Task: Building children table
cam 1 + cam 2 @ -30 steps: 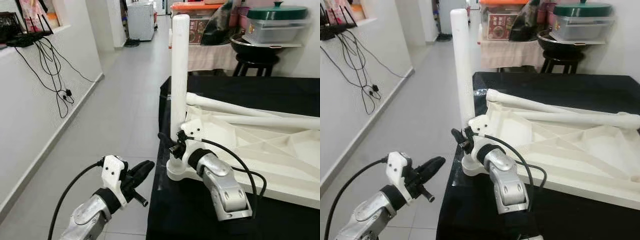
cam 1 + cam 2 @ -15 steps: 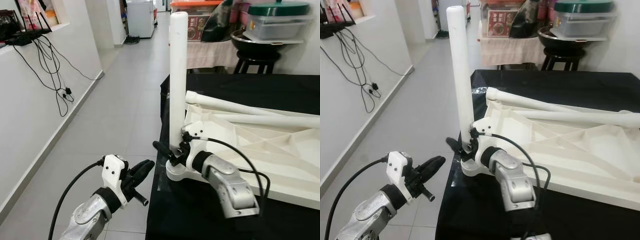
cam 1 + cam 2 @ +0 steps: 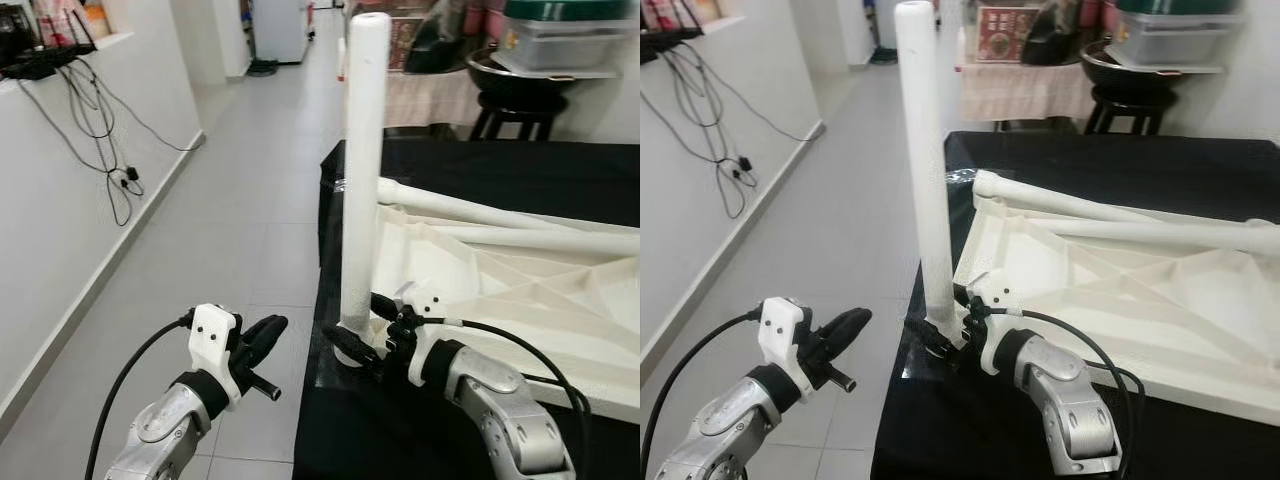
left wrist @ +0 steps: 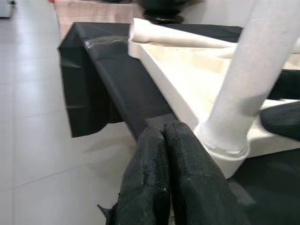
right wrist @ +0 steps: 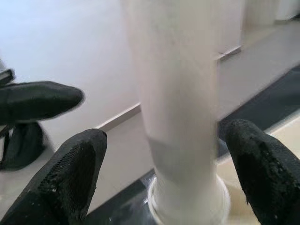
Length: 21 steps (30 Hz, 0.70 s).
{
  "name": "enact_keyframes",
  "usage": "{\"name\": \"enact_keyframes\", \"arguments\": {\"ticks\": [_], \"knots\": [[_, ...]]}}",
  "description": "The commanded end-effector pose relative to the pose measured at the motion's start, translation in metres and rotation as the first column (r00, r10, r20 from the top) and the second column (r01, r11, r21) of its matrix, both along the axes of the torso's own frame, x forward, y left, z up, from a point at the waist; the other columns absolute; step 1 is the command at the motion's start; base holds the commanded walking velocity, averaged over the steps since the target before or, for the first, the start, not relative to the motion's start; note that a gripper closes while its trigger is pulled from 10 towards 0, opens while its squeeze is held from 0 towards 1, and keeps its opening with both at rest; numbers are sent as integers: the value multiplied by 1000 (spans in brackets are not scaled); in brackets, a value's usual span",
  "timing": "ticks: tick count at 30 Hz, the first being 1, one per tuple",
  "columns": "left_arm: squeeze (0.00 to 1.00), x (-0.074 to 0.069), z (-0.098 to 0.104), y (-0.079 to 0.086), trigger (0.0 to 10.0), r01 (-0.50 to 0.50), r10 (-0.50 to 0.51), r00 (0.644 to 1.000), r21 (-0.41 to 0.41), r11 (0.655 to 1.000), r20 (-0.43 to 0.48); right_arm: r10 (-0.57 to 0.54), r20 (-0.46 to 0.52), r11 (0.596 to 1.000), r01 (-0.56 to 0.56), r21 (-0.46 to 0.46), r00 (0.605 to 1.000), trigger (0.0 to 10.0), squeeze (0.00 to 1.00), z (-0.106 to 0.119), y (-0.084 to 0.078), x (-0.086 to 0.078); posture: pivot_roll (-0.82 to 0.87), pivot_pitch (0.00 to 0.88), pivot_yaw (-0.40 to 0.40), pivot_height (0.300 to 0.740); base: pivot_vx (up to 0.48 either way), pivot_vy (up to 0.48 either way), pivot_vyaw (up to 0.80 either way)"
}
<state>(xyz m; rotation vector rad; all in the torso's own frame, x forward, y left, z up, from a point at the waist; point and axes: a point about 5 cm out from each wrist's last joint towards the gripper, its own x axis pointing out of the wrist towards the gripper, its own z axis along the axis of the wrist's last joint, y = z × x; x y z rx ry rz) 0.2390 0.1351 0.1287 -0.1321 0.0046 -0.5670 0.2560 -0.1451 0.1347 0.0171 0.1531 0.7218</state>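
An upturned white table top [image 3: 520, 290] lies on a black-covered table [image 3: 480, 170]. One white leg [image 3: 362, 170] stands upright in its near left corner socket. Two more legs [image 3: 470, 212] lie loose across the top. My right gripper [image 3: 362, 328] is open at the foot of the upright leg [image 5: 183, 117], one finger on each side with a gap to each finger [image 5: 70, 178]. My left gripper [image 3: 268, 328] is shut on nothing and hovers over the floor just left of the table's corner. Its fingers [image 4: 164, 178] point past the left of the leg's socket, along the table's edge.
The black cloth's edge [image 3: 322, 210] drops to a grey tiled floor [image 3: 240, 210] on the left. A white wall with dangling cables [image 3: 110, 160] runs along the far left. Behind the table stand a stool with a pot [image 3: 510, 95] and storage boxes.
The view has shifted a little. My right arm has drawn back toward me, and its fingers now straddle the leg's foot instead of sitting beside it. The left gripper has barely moved.
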Motion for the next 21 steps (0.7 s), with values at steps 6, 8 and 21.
{"name": "enact_keyframes", "arguments": {"ticks": [6,8,21], "knots": [[0,3,5,15,10000,-117,117,993,-19,993,-17,-117,-20,992,118,50,993,10000,1000,-1,-18,-18,-71,0,54,740,0,0,0],[0,4,7,17,10000,-141,140,990,-36,989,-17,-112,-24,992,114,57,993,10000,1000,-1,-18,-22,-71,0,54,740,0,0,0],[0,9,10,41,10000,-472,474,875,49,880,-100,-15,-21,1000,16,20,1000,10000,0,-1,-8,-36,-60,4,51,740,0,0,0]]}}
